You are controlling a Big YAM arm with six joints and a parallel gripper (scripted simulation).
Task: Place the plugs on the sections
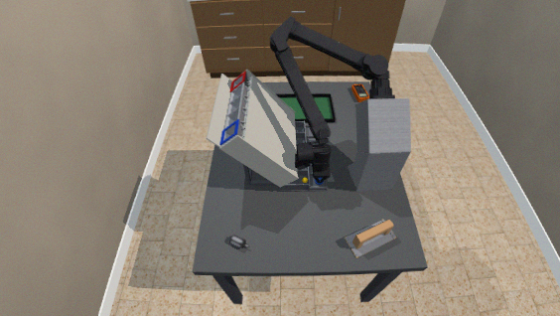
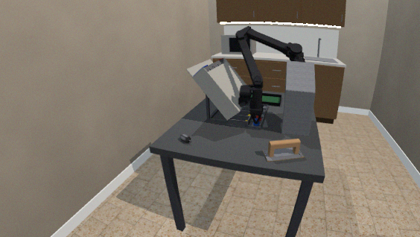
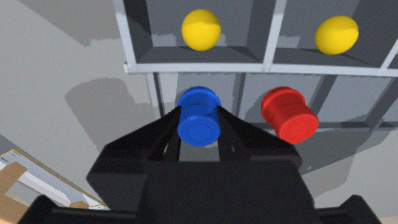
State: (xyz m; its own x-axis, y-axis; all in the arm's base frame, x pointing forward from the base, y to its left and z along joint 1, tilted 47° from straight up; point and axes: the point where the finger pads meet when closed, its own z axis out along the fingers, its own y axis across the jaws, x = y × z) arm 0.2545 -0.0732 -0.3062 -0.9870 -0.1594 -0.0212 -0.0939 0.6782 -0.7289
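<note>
My gripper (image 3: 199, 112) is shut on the blue plug (image 3: 198, 116), held just above the flat front part of a section at the foot of the sloped cover (image 1: 268, 134). The red plug (image 3: 288, 113) stands on the flat front part of the section beside it, to the right in the wrist view. Two yellow marbles (image 3: 201, 29) (image 3: 336, 35) lie in the sections behind the plugs. In the top view the gripper (image 1: 319, 177) is low at the cover's foot, with one marble (image 1: 304, 179) visible beside it. The red-banded funnel (image 1: 238, 80) and blue-banded funnel (image 1: 229, 132) sit at the cover's top.
A grey block (image 1: 388, 125) stands right of the arm. A green tray (image 1: 300, 109) lies behind the cover. An orange device (image 1: 360, 91) sits at the back right. A wooden-handled trowel (image 1: 373, 237) and a small dark object (image 1: 237, 242) lie near the table's front edge.
</note>
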